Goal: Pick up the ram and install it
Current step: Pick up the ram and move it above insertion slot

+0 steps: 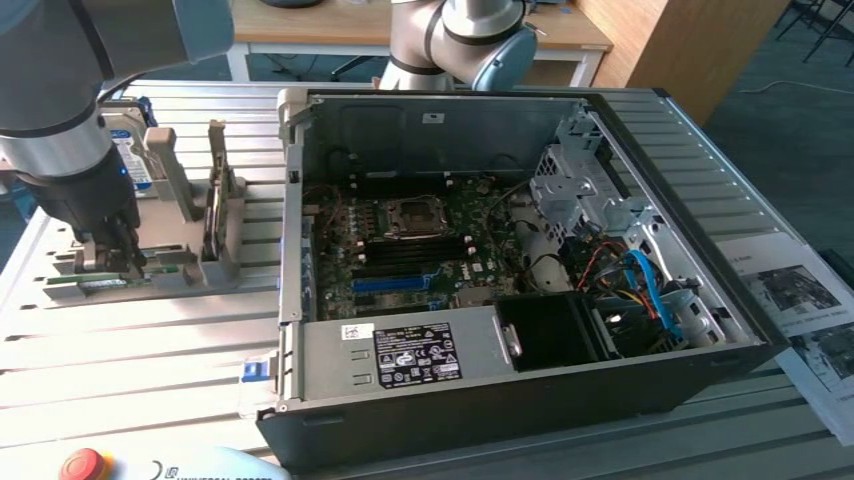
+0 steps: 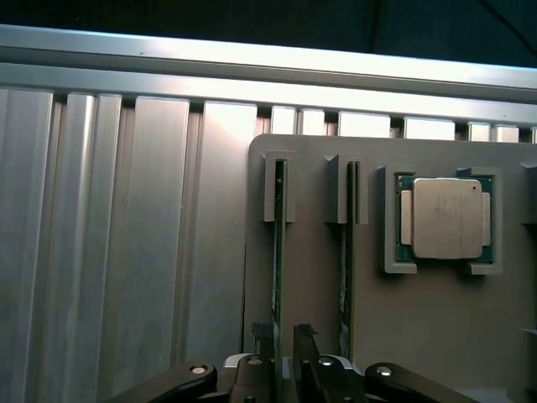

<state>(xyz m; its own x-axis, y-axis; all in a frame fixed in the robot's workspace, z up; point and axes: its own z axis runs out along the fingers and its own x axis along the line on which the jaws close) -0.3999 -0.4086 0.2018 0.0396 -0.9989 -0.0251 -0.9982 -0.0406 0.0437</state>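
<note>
- Jaws spread: my fingertips (image 2: 304, 344) stand either side of the ram (image 2: 278, 252), not yet pinching it.
- Table (image 1: 134, 380): it carries the open computer case (image 1: 534, 400).
- Holder (image 2: 436, 336): in the exterior view it sits at nine o'clock from the case and keeps the ram upright on edge.
- Ram: I judge it lies off-centre in my gap, so I should centre it first and close squarely on its flat faces.
- Second stick (image 2: 345, 252): it stands just beside, so I must keep my outer fingertip clear of it.

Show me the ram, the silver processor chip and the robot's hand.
ram (image 2: 278, 252): wrist view, its thin edge.
silver processor chip (image 2: 445, 217): wrist view, centre of its lid.
hand (image 2: 284, 334): wrist view, midway between fingertips.
</note>
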